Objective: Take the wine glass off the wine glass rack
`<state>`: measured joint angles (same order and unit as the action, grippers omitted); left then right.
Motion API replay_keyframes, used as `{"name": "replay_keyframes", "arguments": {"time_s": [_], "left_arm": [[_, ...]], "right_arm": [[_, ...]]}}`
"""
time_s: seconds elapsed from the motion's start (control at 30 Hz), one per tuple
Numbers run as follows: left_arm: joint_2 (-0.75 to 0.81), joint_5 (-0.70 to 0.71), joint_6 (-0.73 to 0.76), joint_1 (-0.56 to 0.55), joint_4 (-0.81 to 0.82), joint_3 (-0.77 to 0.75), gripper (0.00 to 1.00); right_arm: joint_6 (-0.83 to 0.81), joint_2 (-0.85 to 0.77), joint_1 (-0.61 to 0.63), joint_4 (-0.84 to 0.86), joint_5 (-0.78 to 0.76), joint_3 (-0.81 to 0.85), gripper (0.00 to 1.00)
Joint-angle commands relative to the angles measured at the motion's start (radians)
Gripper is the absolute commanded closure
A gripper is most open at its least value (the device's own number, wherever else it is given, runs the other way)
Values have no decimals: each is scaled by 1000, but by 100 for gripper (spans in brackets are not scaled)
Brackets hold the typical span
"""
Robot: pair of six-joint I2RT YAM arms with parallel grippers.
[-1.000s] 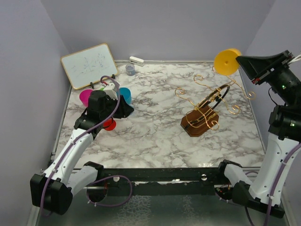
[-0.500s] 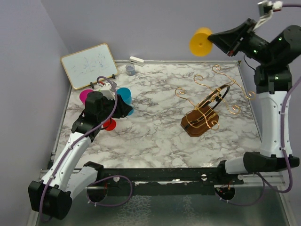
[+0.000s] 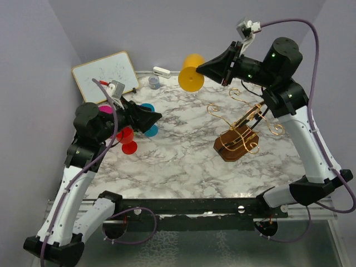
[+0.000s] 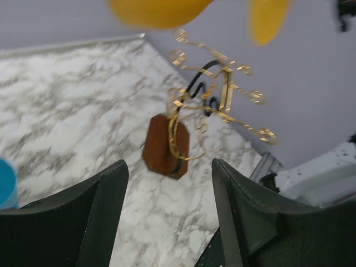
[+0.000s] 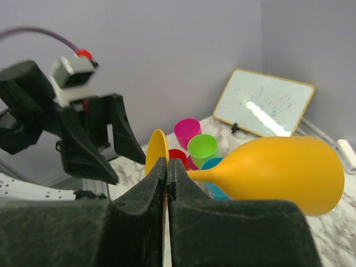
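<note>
Yellow wine glass (image 3: 192, 73) is off the wine glass rack (image 3: 238, 142) and up in the air, clamped where stem meets foot between the right fingers (image 5: 144, 194), with the bowl jutting sideways past their tips. The rack stands on the marble surface (image 3: 183, 161) below and behind those fingers. The left fingers (image 4: 105, 189) are spread wide on nothing, coloured cups (image 3: 127, 139) close by.

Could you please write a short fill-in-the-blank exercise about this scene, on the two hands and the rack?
1. The right hand is shut on the foot of the ____ wine glass.
2. The left hand is ____ and holds nothing.
3. The wine glass rack has curling wire arms of ____ colour.
Missing words: yellow; open; gold.
</note>
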<state>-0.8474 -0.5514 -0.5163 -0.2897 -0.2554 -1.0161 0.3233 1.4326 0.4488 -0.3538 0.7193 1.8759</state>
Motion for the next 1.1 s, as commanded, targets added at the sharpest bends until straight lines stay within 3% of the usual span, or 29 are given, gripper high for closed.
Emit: {"name": "replay_keyframes", "arguments": {"time_s": [0.0, 0.13, 0.3, 1.07], "left_arm": [[34, -293, -63, 2, 122, -112, 34], [15, -473, -144, 2, 241, -112, 35], [11, -551, -149, -4, 260, -96, 37], [-99, -545, -84, -27, 175, -138, 42]], "right_arm": [[-57, 12, 102, -51, -92, -25, 99], [-64, -3, 146, -42, -115, -69, 99], [-60, -29, 166, -31, -105, -107, 99], [-41, -130, 242, -22, -95, -216, 99]]}}
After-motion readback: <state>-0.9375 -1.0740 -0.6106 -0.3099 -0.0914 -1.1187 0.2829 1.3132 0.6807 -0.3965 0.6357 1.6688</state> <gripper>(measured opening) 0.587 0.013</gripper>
